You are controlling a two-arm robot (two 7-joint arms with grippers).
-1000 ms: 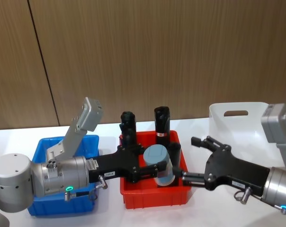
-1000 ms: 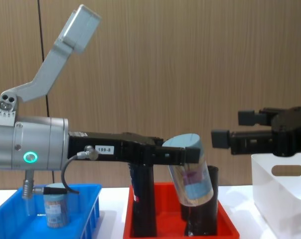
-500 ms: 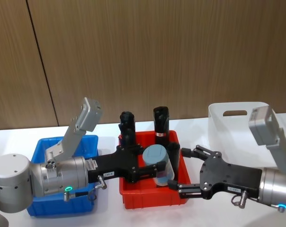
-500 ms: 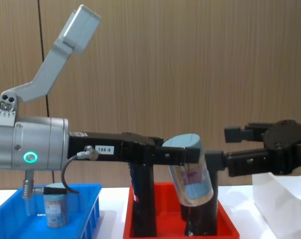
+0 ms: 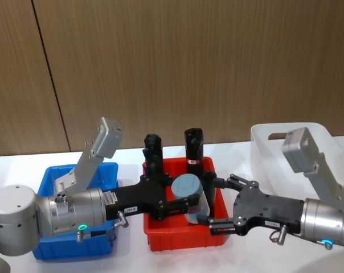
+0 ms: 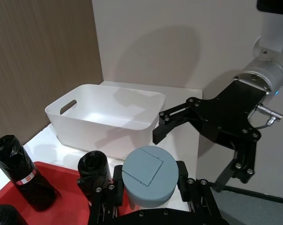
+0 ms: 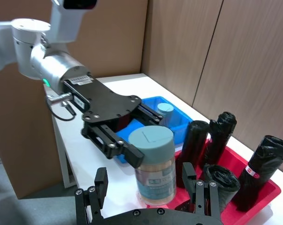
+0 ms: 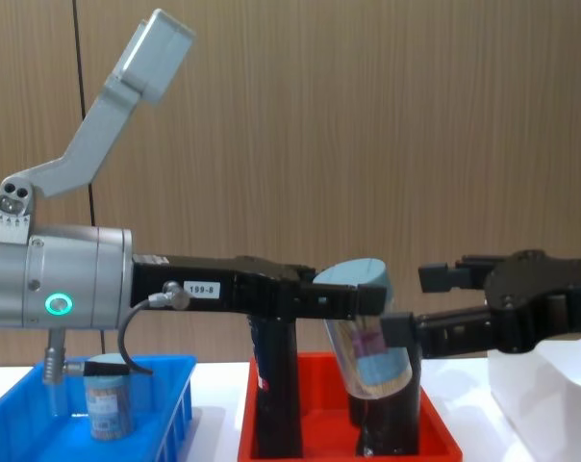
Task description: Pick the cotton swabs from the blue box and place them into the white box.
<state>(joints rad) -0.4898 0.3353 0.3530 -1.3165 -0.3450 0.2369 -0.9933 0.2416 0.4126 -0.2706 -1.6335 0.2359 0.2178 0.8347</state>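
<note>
Your left gripper (image 8: 353, 300) clamps a tilted swab tub (image 8: 369, 354) above the red tray (image 5: 183, 236), and your right gripper (image 5: 212, 203) is spread wide, one finger on either side of that tub. A second tub (image 8: 108, 397) stands in the blue box (image 5: 46, 182). The white box (image 5: 263, 142) rests at the right on the white table (image 5: 132, 256), before a wood-panelled wall (image 5: 160, 68).

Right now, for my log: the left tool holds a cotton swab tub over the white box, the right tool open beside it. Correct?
No: the left tool holds the cotton swab tub over the red tray, not the white box (head view). The right tool is open beside it.
</note>
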